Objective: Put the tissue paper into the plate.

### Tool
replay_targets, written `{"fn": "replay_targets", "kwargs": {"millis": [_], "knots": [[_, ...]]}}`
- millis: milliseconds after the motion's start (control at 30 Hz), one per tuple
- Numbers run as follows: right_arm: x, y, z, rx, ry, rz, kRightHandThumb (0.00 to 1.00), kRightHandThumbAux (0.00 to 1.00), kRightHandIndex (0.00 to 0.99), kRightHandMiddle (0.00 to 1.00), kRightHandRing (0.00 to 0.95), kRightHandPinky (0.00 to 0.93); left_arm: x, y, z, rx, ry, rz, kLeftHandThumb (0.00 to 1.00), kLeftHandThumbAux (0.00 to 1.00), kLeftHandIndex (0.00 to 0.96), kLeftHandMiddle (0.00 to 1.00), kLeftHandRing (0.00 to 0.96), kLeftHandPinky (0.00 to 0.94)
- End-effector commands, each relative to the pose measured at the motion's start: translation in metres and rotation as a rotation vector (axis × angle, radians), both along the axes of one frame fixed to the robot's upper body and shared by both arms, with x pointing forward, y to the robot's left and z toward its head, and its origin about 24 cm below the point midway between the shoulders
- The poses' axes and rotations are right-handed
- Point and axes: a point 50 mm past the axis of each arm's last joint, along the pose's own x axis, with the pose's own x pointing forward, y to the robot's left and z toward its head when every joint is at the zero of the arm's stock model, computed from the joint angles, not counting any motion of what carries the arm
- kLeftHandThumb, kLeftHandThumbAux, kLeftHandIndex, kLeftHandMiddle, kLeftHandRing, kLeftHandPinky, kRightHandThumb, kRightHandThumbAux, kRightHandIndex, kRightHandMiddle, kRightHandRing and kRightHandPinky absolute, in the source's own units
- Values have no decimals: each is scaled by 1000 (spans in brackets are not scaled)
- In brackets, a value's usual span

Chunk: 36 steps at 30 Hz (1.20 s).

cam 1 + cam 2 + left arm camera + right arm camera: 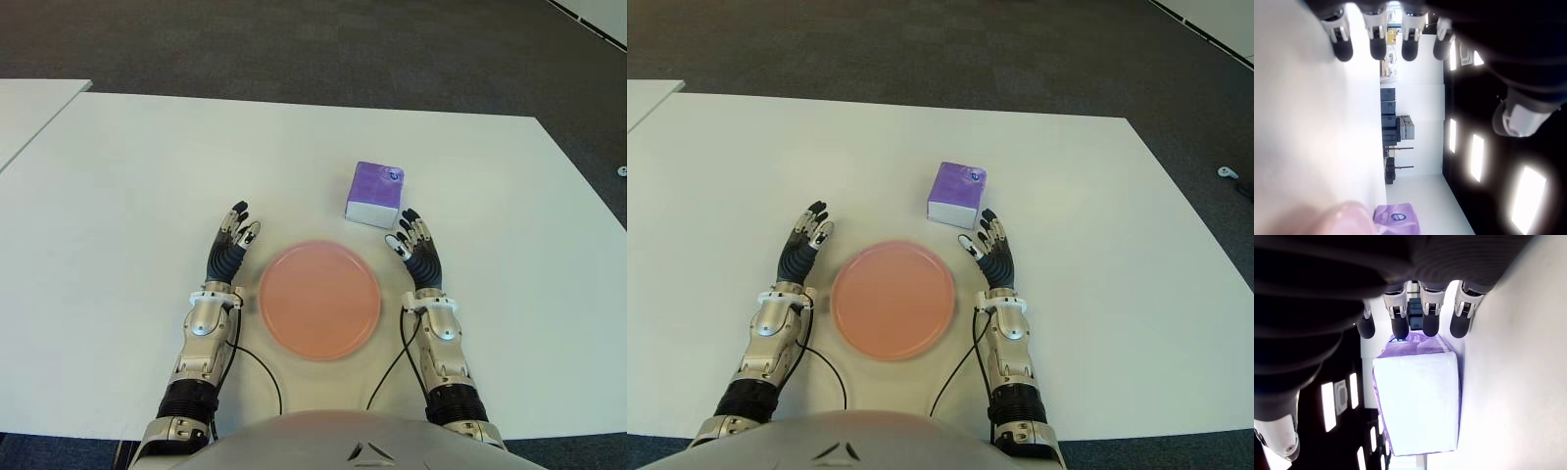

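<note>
Tissue pack (375, 194) sits on white table (118, 196) above dark carpet (294, 49).

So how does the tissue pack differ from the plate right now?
The tissue pack is a purple and white box; the plate is a flat pink round. The pack stands just ahead of the right hand, while the plate lies between that hand and the left hand. Both rest on the white table, untouched.
</note>
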Motion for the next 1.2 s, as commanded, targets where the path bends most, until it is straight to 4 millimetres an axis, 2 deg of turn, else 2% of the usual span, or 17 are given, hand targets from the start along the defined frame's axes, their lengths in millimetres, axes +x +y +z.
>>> {"fn": "replay_targets", "kwargs": {"millis": [33,1033,1133,1167,1200], "knots": [[-21,-1,-32,23,185,-17,21,605,0,0,0,0,-9,1,-13,3,68,-3,0,434,0,0,0,0],[-20,-4,-33,29,210,-27,30,625,0,0,0,0,-6,-2,-13,-1,71,-1,0,432,0,0,0,0],[-18,-10,-28,17,170,-84,31,624,0,0,0,0,-6,-2,-13,4,69,-2,0,427,0,0,0,0],[-16,-14,-22,6,140,-112,31,623,0,0,0,0,-6,-2,-12,5,68,-2,0,425,0,0,0,0],[-10,-21,-9,-13,80,-151,34,622,0,0,0,0,-5,-2,-12,6,68,-2,0,425,0,0,0,0]]}}
